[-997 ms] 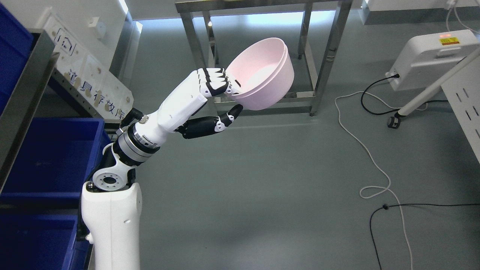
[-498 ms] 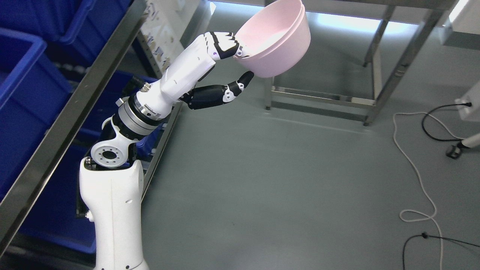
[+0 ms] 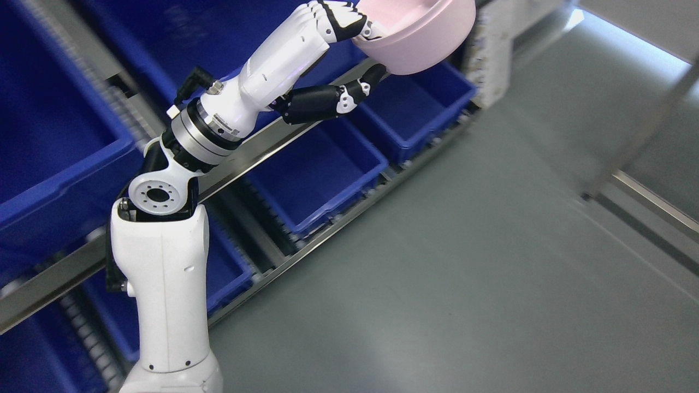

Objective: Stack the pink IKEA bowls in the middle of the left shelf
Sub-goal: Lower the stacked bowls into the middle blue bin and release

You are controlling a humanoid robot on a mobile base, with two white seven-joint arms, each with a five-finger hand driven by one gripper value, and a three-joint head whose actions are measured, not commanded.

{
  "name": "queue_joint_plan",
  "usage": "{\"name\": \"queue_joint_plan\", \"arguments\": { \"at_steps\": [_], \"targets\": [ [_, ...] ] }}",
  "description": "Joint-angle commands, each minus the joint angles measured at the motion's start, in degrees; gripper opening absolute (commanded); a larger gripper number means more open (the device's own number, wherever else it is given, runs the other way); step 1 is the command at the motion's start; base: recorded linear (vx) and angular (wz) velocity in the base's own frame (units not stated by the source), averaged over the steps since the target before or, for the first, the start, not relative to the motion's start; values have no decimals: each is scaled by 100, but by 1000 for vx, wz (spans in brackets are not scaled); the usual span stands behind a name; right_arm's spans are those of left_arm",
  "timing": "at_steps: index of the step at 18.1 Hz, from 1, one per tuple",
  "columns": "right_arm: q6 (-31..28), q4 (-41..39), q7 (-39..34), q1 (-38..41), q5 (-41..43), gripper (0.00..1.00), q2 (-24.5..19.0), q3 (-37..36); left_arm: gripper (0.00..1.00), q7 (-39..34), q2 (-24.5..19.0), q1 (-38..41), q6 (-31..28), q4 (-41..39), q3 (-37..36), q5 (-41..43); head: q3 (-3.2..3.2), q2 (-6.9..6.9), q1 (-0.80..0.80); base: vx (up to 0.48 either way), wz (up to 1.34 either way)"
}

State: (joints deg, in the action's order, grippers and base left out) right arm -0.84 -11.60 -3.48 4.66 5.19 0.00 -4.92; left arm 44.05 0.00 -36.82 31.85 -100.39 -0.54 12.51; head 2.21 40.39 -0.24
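Left hand (image 3: 357,38) is clamped on the pink bowl's (image 3: 423,38) rim, fingers inside, thumb under, held high over the blue bins (image 3: 322,174) on the shelf. Thin grip: you risk it slipping if the rim clips a rail.

Metal shelf rack (image 3: 284,139) with blue bins (image 3: 311,174) on its tiers, beside bare grey floor (image 3: 464,273).
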Motion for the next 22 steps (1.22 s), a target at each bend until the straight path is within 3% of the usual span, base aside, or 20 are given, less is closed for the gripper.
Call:
{"name": "queue_joint_plan", "arguments": {
  "at_steps": [1,7,11,19,22],
  "targets": [
    [-4,0,-4,-1,0,100,100,0,4,-10,-100,-123,-21,-59,-245,41,0,0,0,-95,1347],
    [-4,0,-4,-1,0,100,100,0,4,42,-100,-1,-459,-51,449,295,0,-2,0,-39,1400],
    [-4,0,-4,-1,0,100,100,0,4,60,-105,-71,-890,63,476,374,0,-3,0,75,832],
    [-4,0,5,-1,0,100,100,0,4,104,-475,-97,-1084,556,511,1016,0,-4,0,108,151],
    [-4,0,-4,-1,0,100,100,0,4,122,-510,-289,-1487,643,441,1164,0,-4,0,90,-143]
  ]
}}
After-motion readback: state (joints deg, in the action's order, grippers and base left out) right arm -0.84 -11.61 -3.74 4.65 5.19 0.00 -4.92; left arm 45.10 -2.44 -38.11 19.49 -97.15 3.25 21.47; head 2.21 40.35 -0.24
